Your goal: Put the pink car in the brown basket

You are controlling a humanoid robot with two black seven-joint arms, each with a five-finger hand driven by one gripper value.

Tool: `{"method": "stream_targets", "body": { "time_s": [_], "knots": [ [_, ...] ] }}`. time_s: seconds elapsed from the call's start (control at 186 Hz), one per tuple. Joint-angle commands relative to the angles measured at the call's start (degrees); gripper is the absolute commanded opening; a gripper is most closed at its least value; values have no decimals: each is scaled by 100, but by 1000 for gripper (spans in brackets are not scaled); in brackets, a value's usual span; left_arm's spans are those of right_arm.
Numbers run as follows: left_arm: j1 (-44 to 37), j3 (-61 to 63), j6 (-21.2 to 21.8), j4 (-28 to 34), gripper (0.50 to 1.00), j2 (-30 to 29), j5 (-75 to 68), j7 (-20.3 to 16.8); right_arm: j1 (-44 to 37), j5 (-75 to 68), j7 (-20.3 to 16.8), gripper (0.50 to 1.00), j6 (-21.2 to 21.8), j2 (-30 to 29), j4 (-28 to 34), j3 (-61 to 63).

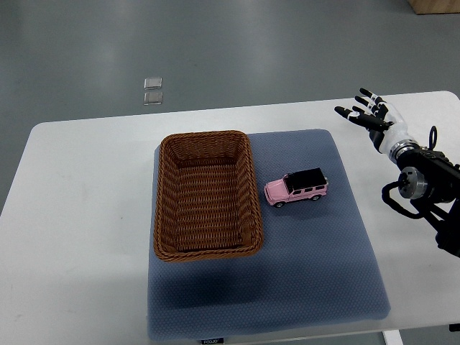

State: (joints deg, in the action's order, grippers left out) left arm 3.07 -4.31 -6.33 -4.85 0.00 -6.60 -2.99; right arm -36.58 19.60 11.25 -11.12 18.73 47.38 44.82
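A pink toy car [297,188] with a black roof sits on the blue mat, just right of the brown wicker basket [167,208]. The basket is rectangular and holds nothing. My right hand [366,113] hovers over the table's far right, well away from the car, fingers spread and holding nothing. Its arm enters from the right edge. No left arm shows.
The blue mat [316,273] covers the middle of the white table [79,215]. Two small clear squares [152,92] lie on the grey floor beyond the table's far edge. A wooden box corner [435,6] shows at the top right.
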Motion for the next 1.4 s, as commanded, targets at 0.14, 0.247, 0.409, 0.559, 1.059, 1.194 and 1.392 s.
{"method": "stream_targets", "body": {
  "time_s": [0.14,0.247,0.409,0.559,1.059,1.194,1.392],
  "knots": [
    [1,0,0,1,1000,0,0,0,2,0,0,917,31,26,0,-9],
    [1,0,0,1,1000,0,0,0,-15,9,0,917,127,43,0,-9],
    [1,0,0,1,1000,0,0,0,-33,44,0,917,171,43,17,0],
    [1,0,0,-16,1000,0,0,0,-42,53,0,917,171,52,35,-9],
    [1,0,0,-25,1000,0,0,0,-68,62,0,917,417,70,52,-26],
    [1,0,0,-25,1000,0,0,0,-68,70,0,917,417,70,52,-26],
    [1,0,0,-25,1000,0,0,0,-68,88,0,917,417,70,61,-26]
  ]
}}
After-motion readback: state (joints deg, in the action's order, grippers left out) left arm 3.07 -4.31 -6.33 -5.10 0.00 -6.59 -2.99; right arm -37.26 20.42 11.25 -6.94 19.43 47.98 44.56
